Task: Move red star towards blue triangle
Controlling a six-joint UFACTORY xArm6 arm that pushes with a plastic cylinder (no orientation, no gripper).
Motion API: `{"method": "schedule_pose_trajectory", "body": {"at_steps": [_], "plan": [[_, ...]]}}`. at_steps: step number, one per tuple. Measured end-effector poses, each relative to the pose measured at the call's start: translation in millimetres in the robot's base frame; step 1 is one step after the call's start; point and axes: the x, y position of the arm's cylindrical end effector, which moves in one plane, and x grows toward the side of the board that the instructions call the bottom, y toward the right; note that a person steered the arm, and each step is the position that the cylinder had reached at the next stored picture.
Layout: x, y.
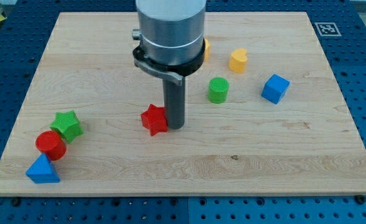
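Camera view, my tip (174, 126) touching red star's (154, 119) right side — blue triangle (43, 170) bottom-left, no jaws visible.

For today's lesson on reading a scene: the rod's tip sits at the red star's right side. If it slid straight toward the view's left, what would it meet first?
My tip would meet the red star at once; it is right beside it, seemingly touching. Beyond the star, the green star lies roughly in that line, though depth is uncertain.

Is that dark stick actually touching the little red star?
Touching, as far as the one camera view shows: my tip sits flush against the red star on the star's right side in the view, with no strip of board visible between them.
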Motion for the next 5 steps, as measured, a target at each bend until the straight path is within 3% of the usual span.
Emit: {"method": "schedule_pose_trajectory", "body": {"at_steps": [3, 5], "plan": [[-26.2, 10.6], [-20.6, -45.3]]}}
